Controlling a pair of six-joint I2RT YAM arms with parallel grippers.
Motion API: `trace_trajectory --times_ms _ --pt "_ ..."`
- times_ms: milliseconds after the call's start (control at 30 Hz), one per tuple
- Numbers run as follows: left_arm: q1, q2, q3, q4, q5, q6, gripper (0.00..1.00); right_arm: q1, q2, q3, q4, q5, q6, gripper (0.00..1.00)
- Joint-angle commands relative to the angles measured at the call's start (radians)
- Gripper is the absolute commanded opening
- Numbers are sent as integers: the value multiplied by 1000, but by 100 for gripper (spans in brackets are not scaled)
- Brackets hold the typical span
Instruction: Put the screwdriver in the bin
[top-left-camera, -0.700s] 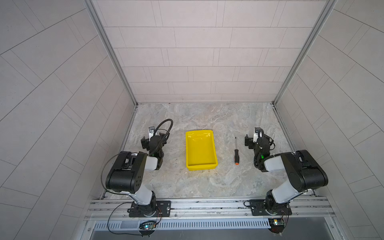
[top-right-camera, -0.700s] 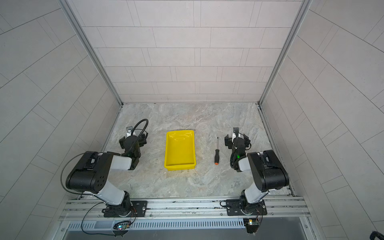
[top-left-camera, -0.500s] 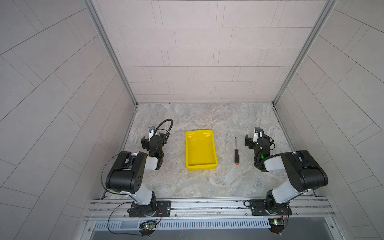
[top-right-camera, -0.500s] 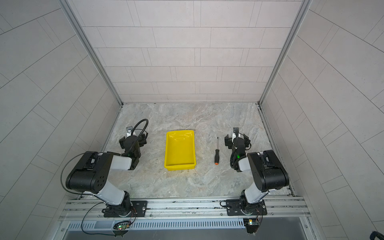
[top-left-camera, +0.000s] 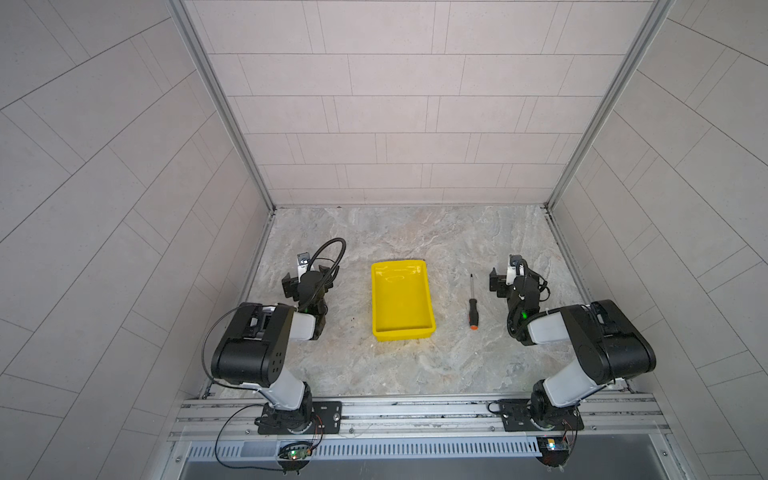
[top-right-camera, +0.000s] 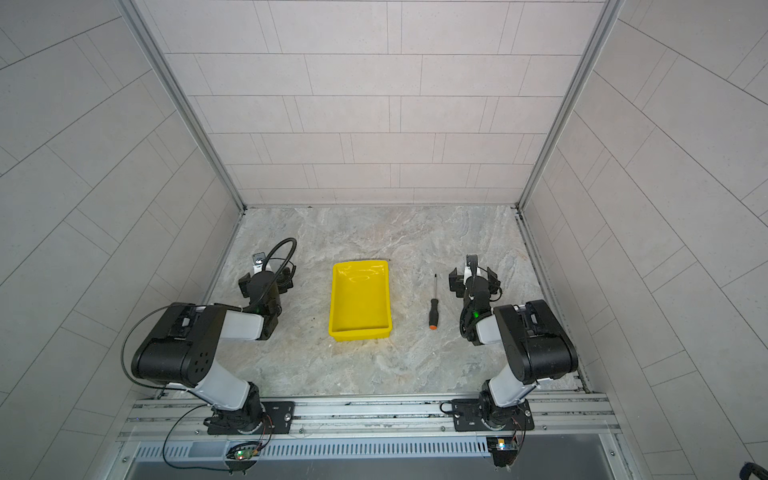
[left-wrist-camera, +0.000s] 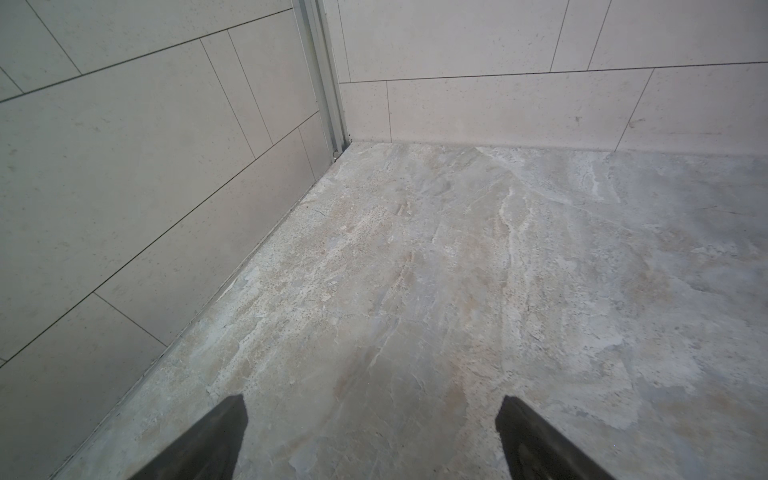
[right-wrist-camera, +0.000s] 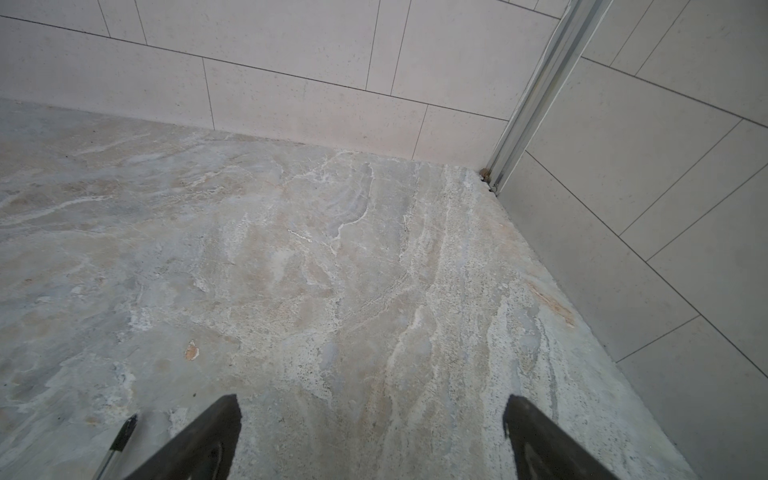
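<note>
The screwdriver (top-left-camera: 472, 305) (top-right-camera: 433, 305) lies flat on the marble floor, its orange handle end toward the arm bases and its thin shaft pointing at the back wall. The yellow bin (top-left-camera: 403, 332) (top-right-camera: 359, 333) stands empty to its left, a hand's width away. My right gripper (top-left-camera: 517, 282) (top-right-camera: 473, 280) rests low, just right of the screwdriver's shaft, open and empty (right-wrist-camera: 372, 409). Only the screwdriver's tip (right-wrist-camera: 120, 436) shows in the right wrist view, beside one finger. My left gripper (top-left-camera: 308, 280) (top-right-camera: 266, 282) sits left of the bin, open over bare floor (left-wrist-camera: 371, 409).
Tiled walls close in the floor on the left, right and back, with metal corner posts (left-wrist-camera: 328, 83) (right-wrist-camera: 528, 99). Both arms are folded low near the side walls. An aluminium rail (top-left-camera: 415, 411) with the arm bases runs along the front edge.
</note>
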Motion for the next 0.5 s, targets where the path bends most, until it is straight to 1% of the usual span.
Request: trace_trajectory --times_ms 0,467 --pt "-3 6 -11 29 2 4 100 3 8 -13 28 13 -11 99" --pt "2 3 -8 20 15 0 100 4 8 -13 32 16 -11 99"
